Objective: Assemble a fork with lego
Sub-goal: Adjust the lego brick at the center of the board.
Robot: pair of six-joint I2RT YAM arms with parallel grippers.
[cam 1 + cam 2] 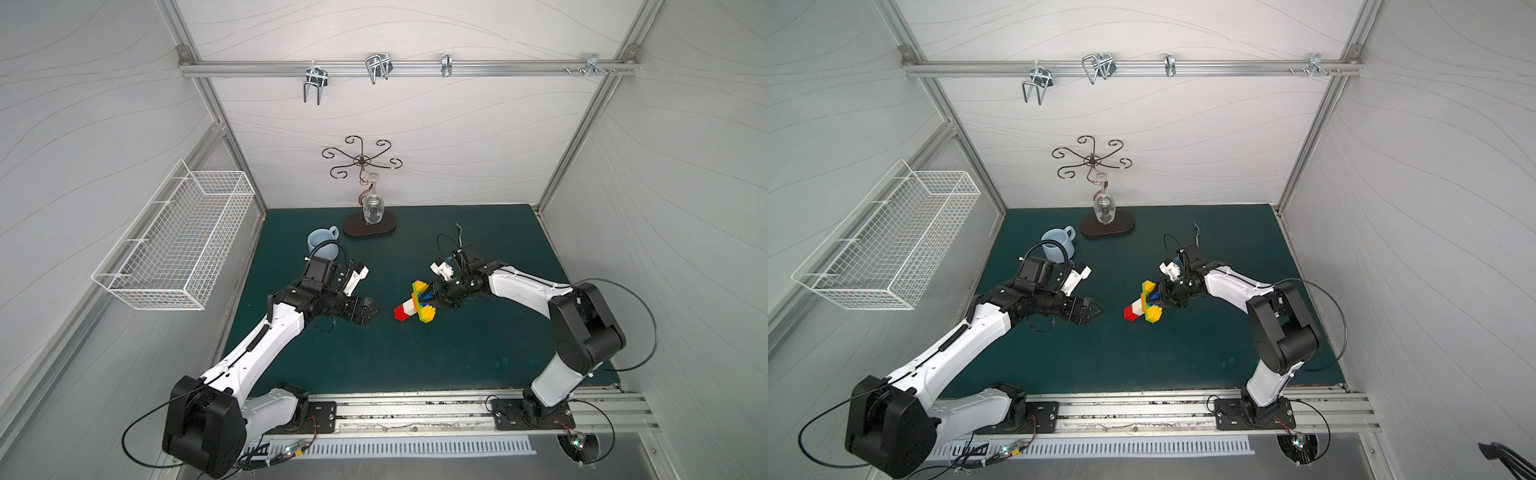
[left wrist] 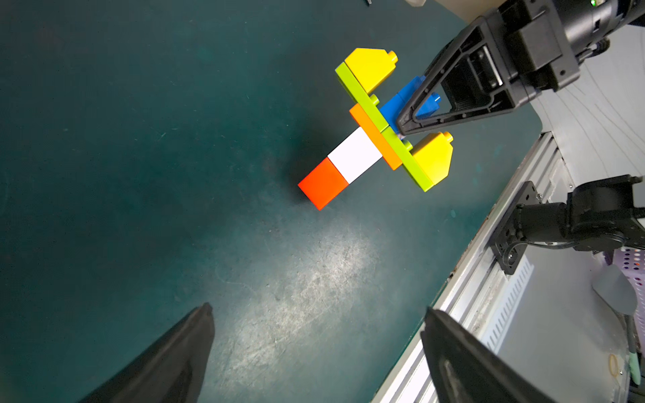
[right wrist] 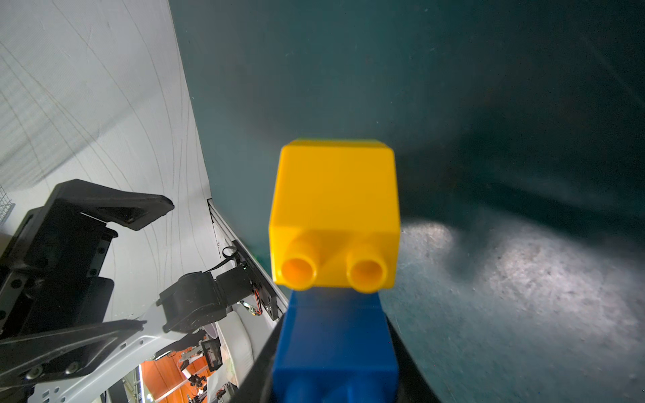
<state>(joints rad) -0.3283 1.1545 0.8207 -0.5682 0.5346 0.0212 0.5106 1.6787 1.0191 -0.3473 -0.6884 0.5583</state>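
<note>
Risking, on this reading, a pull-apart at the nearest joint: pinching only the blue prong [image 3: 335, 349] with the right tool [image 1: 430, 296], jaws clamped together on it, and so hanging the whole fork [image 2: 356, 153] off one stud connection. Possibly levering that prong off the green crossbar [image 2: 361, 94] if pressing the red handle end [image 2: 323, 183] down against the surface [image 2: 139, 174], or if swinging fast. Possibly twisting in the grip too, with the yellow prongs [image 2: 371, 68] and the handle weighing out beyond the fingertips. Farther out, risking a knock from the left tool [image 2: 317, 308], standing spread wide and gripping nothing.

Holding the fork tilted, prongs toward the right tool, handle pointing toward the left tool and well apart from it; not showing whether the red end is touching the surface. Standing well beyond: blue mug [image 1: 319, 242], wine-glass stand [image 1: 353, 228].
</note>
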